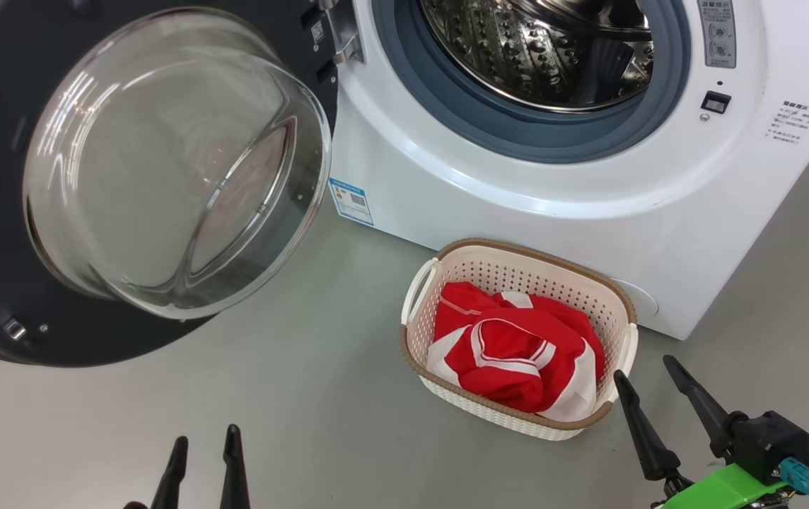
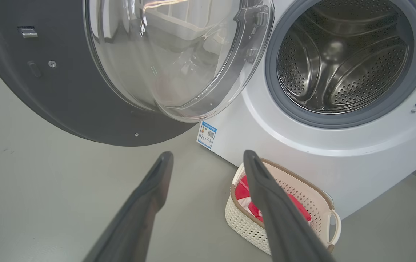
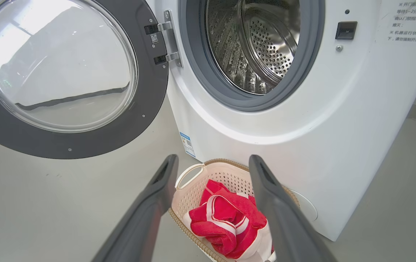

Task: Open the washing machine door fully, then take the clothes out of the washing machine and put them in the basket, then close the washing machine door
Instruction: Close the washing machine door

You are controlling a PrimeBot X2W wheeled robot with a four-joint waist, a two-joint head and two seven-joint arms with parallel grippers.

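The washing machine door (image 1: 129,177) stands swung wide open to the left, its glass bowl bulging toward me; it also shows as the door (image 2: 84,72) and the door (image 3: 59,76). The washing machine (image 1: 518,184) shows a bare steel drum (image 1: 539,49). Red clothes (image 1: 518,350) with white trim lie in the cream basket (image 1: 440,272) on the floor in front of the machine. My left gripper (image 1: 205,445) is open low at the front, left of the basket. Just right of the basket, my right gripper (image 1: 648,378) is open and empty.
Grey floor (image 1: 270,396) spreads between the door and the basket. The open door hangs over the floor at the left. A blue label (image 1: 351,201) sits on the machine's lower front. The machine's white body fills the right.
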